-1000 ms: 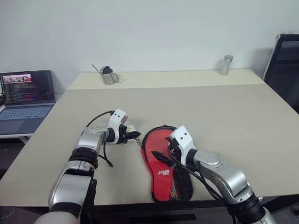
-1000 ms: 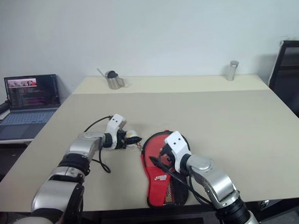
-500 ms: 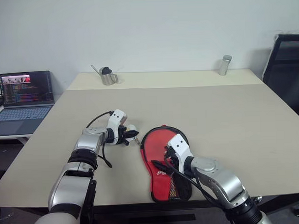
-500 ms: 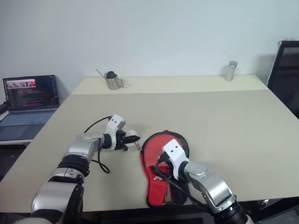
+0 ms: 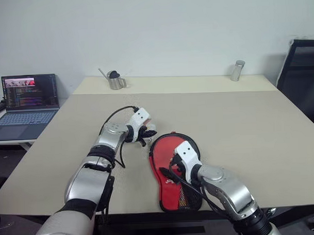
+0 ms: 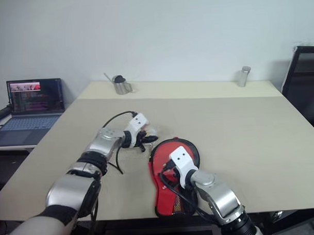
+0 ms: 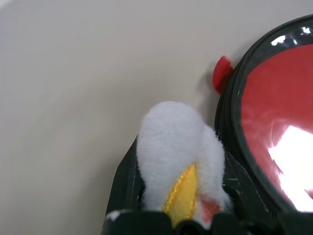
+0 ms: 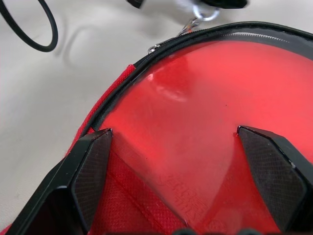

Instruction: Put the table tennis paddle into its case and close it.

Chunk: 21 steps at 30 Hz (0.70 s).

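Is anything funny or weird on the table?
Yes. The left gripper is shut on a small fluffy white charm with a yellow patch, which seems to hang off the zip of the red case by a little ring. The case's round end still looks zipped, with the shiny red paddle showing through a clear window.

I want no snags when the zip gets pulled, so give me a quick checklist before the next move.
1. Table tennis paddle inside the case: ok.
2. Left gripper shut on the white plush charm: ok.
3. Charm linked to the zip pull: cannot tell.
4. Right gripper open over the case: ok.
5. Right gripper pressing the case down: cannot tell.
6. Case zipped: ok, red face behind a clear window.
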### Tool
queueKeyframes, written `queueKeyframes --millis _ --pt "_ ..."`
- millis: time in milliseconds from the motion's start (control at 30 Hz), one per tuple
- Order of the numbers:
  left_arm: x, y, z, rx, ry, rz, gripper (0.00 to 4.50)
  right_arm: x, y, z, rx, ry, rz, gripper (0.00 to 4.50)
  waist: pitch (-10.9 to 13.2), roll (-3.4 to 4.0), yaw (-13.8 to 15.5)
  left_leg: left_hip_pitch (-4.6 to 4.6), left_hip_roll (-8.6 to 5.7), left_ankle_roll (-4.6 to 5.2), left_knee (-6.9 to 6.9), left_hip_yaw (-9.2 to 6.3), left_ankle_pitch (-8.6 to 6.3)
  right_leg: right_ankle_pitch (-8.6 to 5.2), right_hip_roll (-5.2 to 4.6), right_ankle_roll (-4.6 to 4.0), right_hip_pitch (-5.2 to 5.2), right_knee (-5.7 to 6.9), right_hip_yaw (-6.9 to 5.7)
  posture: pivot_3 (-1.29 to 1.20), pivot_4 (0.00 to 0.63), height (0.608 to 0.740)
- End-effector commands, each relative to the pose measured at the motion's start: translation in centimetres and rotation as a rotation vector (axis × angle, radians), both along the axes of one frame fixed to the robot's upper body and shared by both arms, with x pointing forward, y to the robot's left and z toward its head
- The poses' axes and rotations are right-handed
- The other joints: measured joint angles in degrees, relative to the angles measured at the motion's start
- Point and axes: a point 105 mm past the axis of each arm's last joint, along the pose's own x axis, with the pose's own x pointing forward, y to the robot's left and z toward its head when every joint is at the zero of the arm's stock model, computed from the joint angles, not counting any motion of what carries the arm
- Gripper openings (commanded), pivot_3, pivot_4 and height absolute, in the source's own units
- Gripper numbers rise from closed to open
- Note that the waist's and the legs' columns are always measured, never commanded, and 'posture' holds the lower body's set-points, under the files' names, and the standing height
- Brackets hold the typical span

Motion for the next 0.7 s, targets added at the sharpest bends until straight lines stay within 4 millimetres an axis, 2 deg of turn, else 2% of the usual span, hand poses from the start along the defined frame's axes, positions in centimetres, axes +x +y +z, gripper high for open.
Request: queueKeyframes --millis 33,367,700 --pt "0.9 -1.2 2.2 0.063 -0.124 -0.018 0.7 -0.6 -1.5 -3.6 -0.071 0.132 -0.045 4.5 0.0 -0.01 0.0 0.0 0.0 0.0 0.0 0.0 0.0 0.0 0.0 0.0 0.01 -0.01 0.0 0.0 0.15 0.74" --pt "2.2 -2.7 3.5 0.179 -0.267 0.037 0.7 -0.7 -3.7 -4.4 -0.071 0.163 -0.134 4.5 -0.1 -0.11 0.4 0.0 -0.04 0.0 0.04 -0.03 0.0 0.04 0.0 0.07 0.05 -0.03 -0.02 0.0 0.15 0.74" --pt "2.2 -6.7 4.2 0.239 -0.347 -0.009 0.7 -1.7 -4.2 -4.4 -0.062 0.171 -0.179 4.5 -0.1 -0.13 0.6 -0.01 -0.05 0.0 0.03 -0.05 0.0 0.04 0.0 0.08 0.08 -0.06 -0.04 0.0 0.15 0.74"
